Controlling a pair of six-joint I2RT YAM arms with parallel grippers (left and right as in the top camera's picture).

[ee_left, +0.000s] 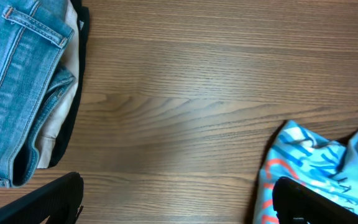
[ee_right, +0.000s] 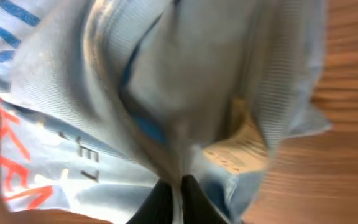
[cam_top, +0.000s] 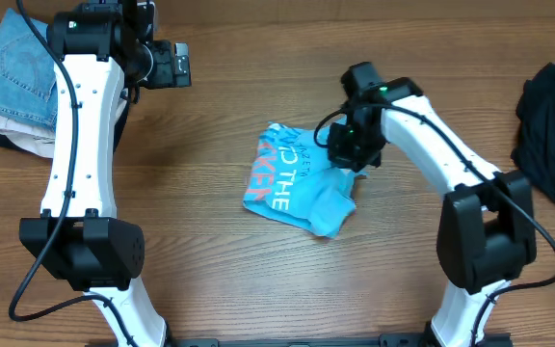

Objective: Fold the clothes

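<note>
The sky-blue T-shirt [cam_top: 297, 183] is lying crumpled near the middle of the wooden surface [cam_top: 210, 145]. Its white-and-red lettering is facing up along its left side, and its edges are bunching unevenly, with the lower right corner folding over itself. The right gripper [cam_top: 347, 145] is sitting over the shirt's upper right edge and grasping a ridge of the fabric; in the right wrist view its dark fingers [ee_right: 201, 208] are pressing together with cloth between them. The left gripper [cam_top: 174, 65] is hanging released, jaws spread wide, over bare wood toward the far left, well apart from the shirt. Folded jeans [cam_top: 8, 63] are resting on a stack with paler cloth under them at the far left corner, and a dark garment [cam_top: 552, 135] is lying at the right edge. Open wood is showing on every side of the shirt, broadest between it and the jeans and along the near edge.
</note>
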